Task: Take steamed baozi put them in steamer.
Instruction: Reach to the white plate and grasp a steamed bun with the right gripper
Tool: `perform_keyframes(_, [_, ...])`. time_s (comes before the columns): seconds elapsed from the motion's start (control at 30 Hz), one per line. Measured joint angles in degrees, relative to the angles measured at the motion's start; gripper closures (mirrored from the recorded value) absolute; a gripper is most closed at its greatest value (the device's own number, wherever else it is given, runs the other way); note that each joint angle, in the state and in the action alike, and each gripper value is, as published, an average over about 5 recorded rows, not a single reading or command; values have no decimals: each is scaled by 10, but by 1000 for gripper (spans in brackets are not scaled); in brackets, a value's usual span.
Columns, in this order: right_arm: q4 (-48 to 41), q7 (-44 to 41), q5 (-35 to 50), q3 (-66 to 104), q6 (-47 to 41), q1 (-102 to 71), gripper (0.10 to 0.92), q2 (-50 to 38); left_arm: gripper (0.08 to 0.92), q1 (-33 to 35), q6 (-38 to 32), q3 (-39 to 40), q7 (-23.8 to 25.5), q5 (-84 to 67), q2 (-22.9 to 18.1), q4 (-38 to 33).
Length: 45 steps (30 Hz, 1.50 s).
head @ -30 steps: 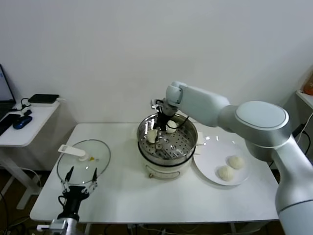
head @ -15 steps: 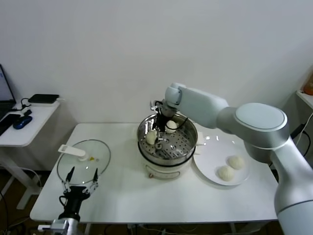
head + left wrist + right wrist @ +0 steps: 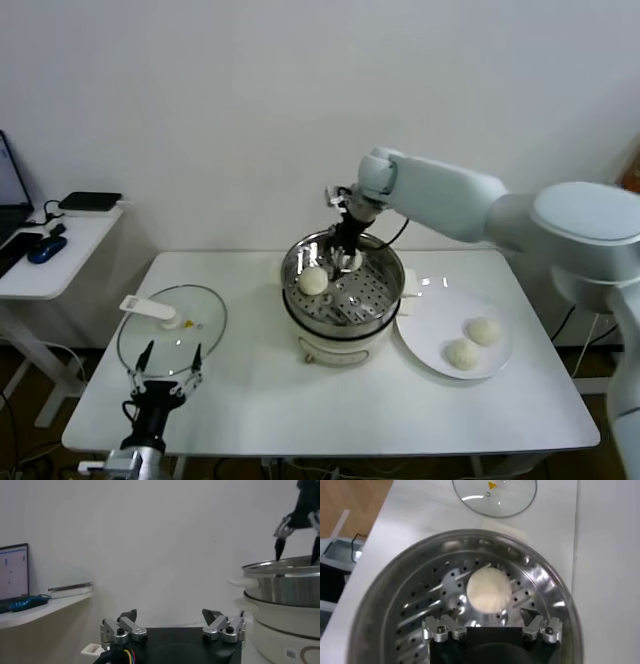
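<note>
The steamer [image 3: 340, 300] stands mid-table, a shiny steel pot on a white base. One steamed baozi [image 3: 313, 281] lies free on its perforated floor; a second baozi [image 3: 349, 263] lies further back, partly behind my right gripper [image 3: 341, 254]. That gripper hangs open and empty over the second baozi. In the right wrist view the gripper [image 3: 488, 616] is open just above the baozi [image 3: 489, 591], apart from it. Two more baozi [image 3: 483, 331] [image 3: 461, 353] rest on the white plate [image 3: 428, 325]. My left gripper [image 3: 168, 358] is parked open at the front left.
A round glass lid [image 3: 170, 322] with a white handle lies on the table's left side, under the left gripper [image 3: 170, 615]. A side desk [image 3: 50, 250] with dark devices stands beyond the left edge. The wall runs close behind the steamer [image 3: 285, 582].
My right gripper opened and let go of the baozi on the steamer's left side, then rose and moved back and to the right. The left arm has not moved.
</note>
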Motion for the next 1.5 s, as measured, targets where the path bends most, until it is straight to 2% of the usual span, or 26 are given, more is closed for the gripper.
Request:
perform_keyframes(0.37, [146,-12,-17,-58,24,94,203,-166,177,7,6,3,0,-2,6,-14])
perform_keyframes(0.63, [202,-24,-82,-67,45,98,203,-282,177,10,3,5,-2,0,4,-23])
perform_keyframes(0.87, [220,-27,-165,-23,60,36,203,-363,177,13,1,3,-3,5,2,-28])
perform_keyframes(1.17, [213,-25,-261,74,70,-86,203,-404,177,17,0,1,-2,8,0,-29])
perform_keyframes(1.5, [176,-14,-319,159,77,-198,203,-390,177,22,-2,-2,-2,9,-4,-23])
